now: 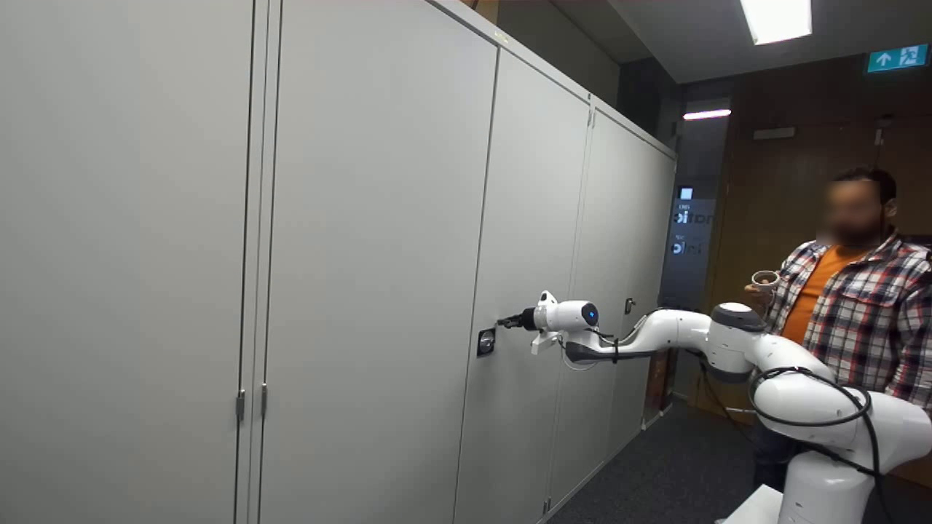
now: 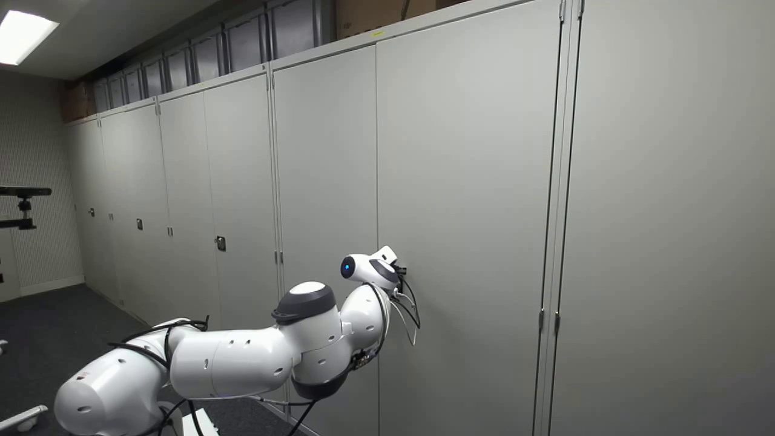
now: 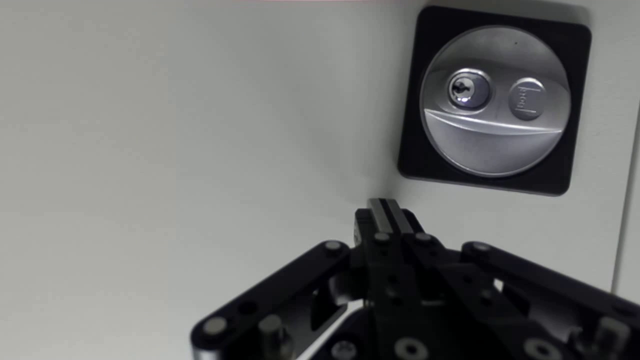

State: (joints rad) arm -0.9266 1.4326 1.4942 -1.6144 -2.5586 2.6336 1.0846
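Note:
In the wrist view my gripper (image 3: 383,204) is shut, its two fingertips nearly together with nothing held. Up and right of them sits a round silver latch (image 3: 492,150) in a black square plate, with a keyhole (image 3: 462,89) and a small embossed disc (image 3: 527,100). The latch is set in a pale grey cabinet door (image 3: 200,150). In an exterior view the gripper (image 1: 499,322) points at that door just above the latch plate (image 1: 486,342); whether the tips touch the surface I cannot tell. The arm hides the latch in an exterior view, where only part of the gripper (image 2: 402,270) shows.
A vertical door seam (image 3: 625,210) runs right of the latch. More tall cabinets with a handle (image 1: 630,306) and latches (image 2: 221,243) line the wall. A person (image 1: 859,291) in a checked shirt stands behind the arm. Black cables (image 2: 416,309) hang from the wrist.

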